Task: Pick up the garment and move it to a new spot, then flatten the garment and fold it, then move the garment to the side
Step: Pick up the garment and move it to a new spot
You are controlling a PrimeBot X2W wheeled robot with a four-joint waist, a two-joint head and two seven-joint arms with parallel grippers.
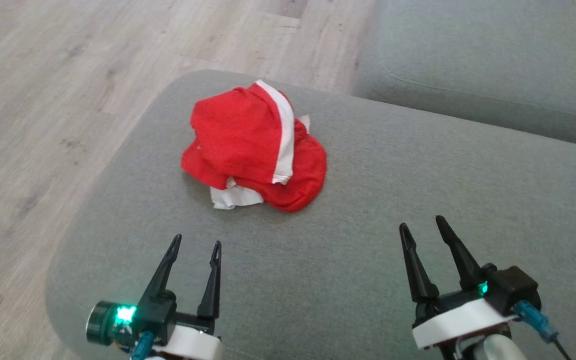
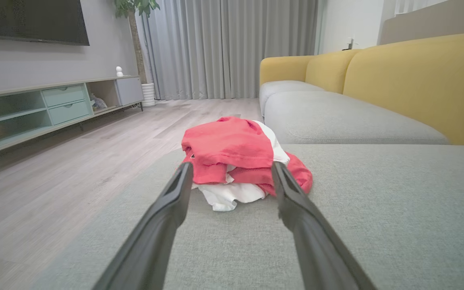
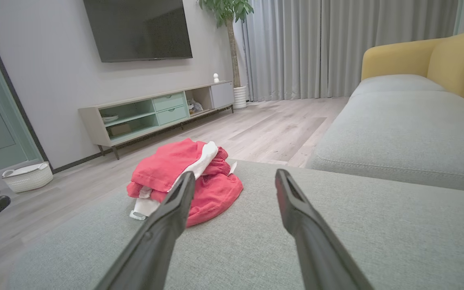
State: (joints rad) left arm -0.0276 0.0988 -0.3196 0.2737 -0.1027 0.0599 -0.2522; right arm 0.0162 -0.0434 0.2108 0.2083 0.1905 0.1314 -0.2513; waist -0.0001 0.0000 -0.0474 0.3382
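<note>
A red garment point(image 1: 248, 145) with a white stripe and white lining lies crumpled in a heap on the grey cushion point(image 1: 368, 240), near its far left corner. My left gripper point(image 1: 197, 242) stands open just short of the heap, nothing between its fingers. My right gripper point(image 1: 422, 224) is open too, further right over bare cushion. In the left wrist view the garment point(image 2: 232, 149) sits straight ahead between the fingers of the left gripper point(image 2: 232, 169). In the right wrist view the garment point(image 3: 175, 169) lies ahead and to the left of the right gripper point(image 3: 235, 177).
Wooden floor point(image 1: 43, 100) runs along the cushion's left and far edges. A second grey sofa seat point(image 1: 493, 65) lies at the far right, with yellow backrests point(image 2: 417, 80). A low TV cabinet point(image 3: 155, 112), a white basket point(image 3: 26, 177) and a potted plant point(image 3: 228, 24) stand across the room.
</note>
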